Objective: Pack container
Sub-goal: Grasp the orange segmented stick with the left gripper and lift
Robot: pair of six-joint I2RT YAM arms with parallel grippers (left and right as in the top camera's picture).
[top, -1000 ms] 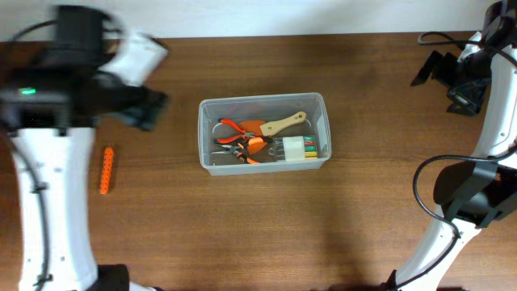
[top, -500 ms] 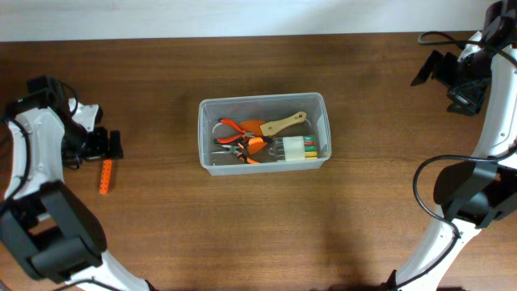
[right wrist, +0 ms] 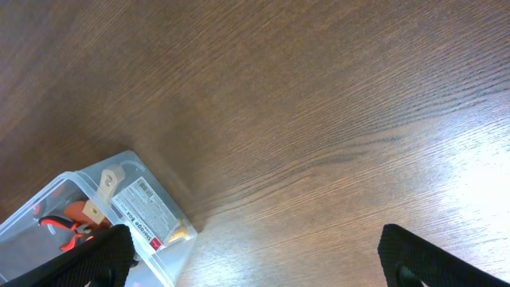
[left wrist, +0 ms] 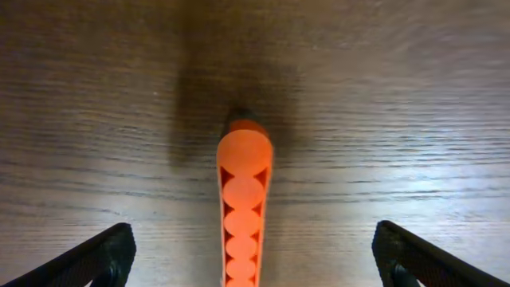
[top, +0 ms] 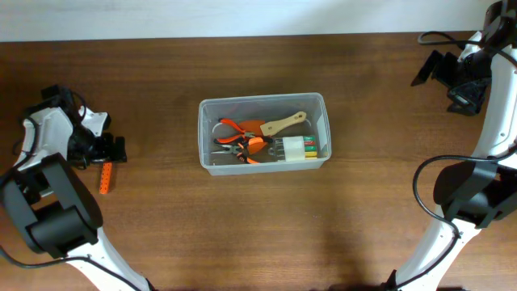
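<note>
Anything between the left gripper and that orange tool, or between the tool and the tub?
Nothing visible. The left gripper hovers open over the orange tool, with its fingers on either side. Only bare table lies between the tool and the container.

Robotics lab indicated: wood-grain table (top: 266, 234) flanked by left arm (top: 40, 133) and right arm (top: 505, 121), black cable (top: 414, 186) left exposed.
</note>
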